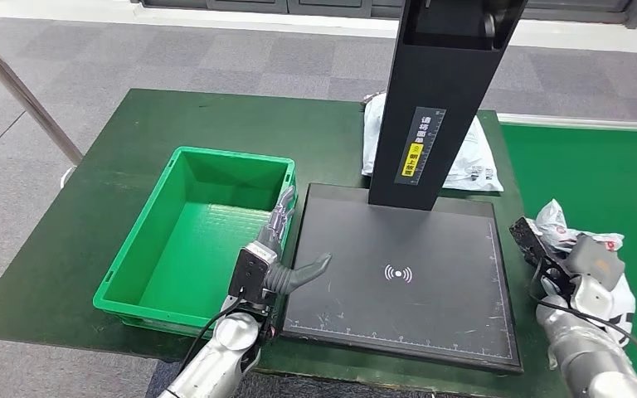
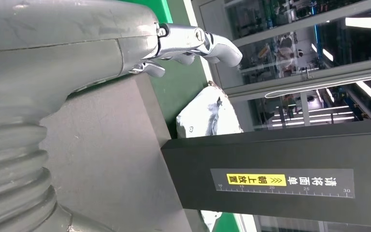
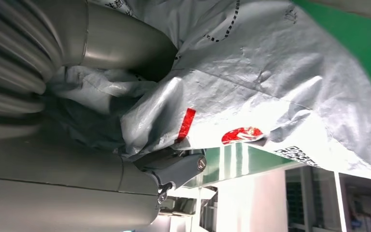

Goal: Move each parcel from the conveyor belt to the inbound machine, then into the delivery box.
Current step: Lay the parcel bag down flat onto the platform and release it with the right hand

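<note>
My right hand (image 1: 585, 269) grips a crumpled white-grey parcel (image 1: 560, 220) at the conveyor belt's (image 1: 597, 174) near left edge, just right of the black inbound machine's plate (image 1: 398, 274). Up close, the parcel (image 3: 270, 82) with red marks is bunched between the thumb and fingers of that hand (image 3: 67, 183). A second white parcel (image 1: 473, 153) lies behind the machine's black column (image 1: 435, 99) and also shows in the left wrist view (image 2: 207, 116). My left hand (image 1: 278, 257) is open and holds nothing, hovering between the green delivery box (image 1: 199, 249) and the plate's left edge, thumb over the plate.
The dark green table (image 1: 133, 141) carries the box and the machine. A slanted metal pole (image 1: 25, 95) stands at the far left over grey carpet. The column (image 2: 280, 179) with a yellow label rises over the plate (image 2: 106, 159).
</note>
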You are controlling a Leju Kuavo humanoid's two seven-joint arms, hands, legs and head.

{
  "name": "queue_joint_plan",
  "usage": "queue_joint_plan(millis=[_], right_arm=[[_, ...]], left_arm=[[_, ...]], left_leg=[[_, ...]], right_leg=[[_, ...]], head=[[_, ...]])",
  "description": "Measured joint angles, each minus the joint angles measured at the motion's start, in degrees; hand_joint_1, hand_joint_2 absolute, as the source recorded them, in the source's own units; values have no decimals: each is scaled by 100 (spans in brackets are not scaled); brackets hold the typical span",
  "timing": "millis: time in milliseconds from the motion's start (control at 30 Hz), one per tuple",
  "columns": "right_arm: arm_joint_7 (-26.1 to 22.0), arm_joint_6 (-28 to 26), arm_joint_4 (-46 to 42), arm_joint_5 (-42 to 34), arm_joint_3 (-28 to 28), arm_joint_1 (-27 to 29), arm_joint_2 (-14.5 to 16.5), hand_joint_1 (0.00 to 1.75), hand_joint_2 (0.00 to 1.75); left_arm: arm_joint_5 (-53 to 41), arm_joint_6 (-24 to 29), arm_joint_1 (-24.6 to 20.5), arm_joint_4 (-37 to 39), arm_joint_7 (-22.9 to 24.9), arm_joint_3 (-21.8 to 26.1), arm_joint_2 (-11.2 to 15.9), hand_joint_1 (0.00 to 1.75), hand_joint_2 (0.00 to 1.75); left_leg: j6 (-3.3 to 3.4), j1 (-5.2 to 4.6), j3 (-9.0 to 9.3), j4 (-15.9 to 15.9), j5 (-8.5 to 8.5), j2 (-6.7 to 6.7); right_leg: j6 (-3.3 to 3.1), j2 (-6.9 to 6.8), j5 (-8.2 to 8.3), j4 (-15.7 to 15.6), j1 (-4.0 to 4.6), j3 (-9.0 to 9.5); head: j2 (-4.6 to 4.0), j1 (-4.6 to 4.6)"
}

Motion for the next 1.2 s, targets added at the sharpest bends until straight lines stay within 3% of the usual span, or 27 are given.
queue_joint_plan(millis=[67,167,267,367,500,767,900,1200], right_arm=[[-582,-101,-127,-451,-36,40,76,175,175],[-1985,-8,-834,-1791,-128,313,361,175,175],[-2602,523,-2207,-2989,-19,949,809,175,175],[-2746,819,-3680,-3645,511,1626,1217,175,175],[-2736,1006,-4741,-4015,1251,2006,1449,175,175],[-2816,1659,-5136,-4539,2639,1870,1574,175,175],[-2754,1742,-4927,-4687,3028,1633,1609,0,175],[-2135,1608,-4302,-4225,3233,1379,1615,0,175]], left_arm=[[-33,54,4,-7,1,0,1,0,175],[-143,201,7,-15,2,1,2,0,175],[-261,310,6,-19,-21,1,1,0,175],[-306,339,4,-24,-60,2,-2,0,175],[-312,311,-11,-50,-84,2,-23,0,175],[-262,355,-246,87,-211,2,-144,0,175],[-267,362,-341,159,-212,1,-182,0,175],[-262,475,-396,121,-196,1,-207,0,175]], left_leg=[[0,0,-3,0,0,1],[-2,4,-2,-1,-2,8],[-9,14,0,-2,-6,13],[-24,17,2,-5,-13,22],[-33,22,7,-7,-17,33],[-35,23,6,-6,-11,28],[-38,23,6,-5,-7,24],[-37,23,3,-4,-9,21]], right_leg=[[0,1,0,0,0,-2],[-1,9,0,1,4,-6],[-8,15,-4,3,17,-8],[-23,23,-13,10,25,-17],[-34,31,-20,15,25,-21],[-34,24,-14,15,22,-18],[-34,21,-12,14,22,-16],[-34,20,-12,13,22,-16]], head=[[0,1],[0,0],[-1,0],[0,-2],[0,-2],[0,-2],[0,-2],[0,-2]])
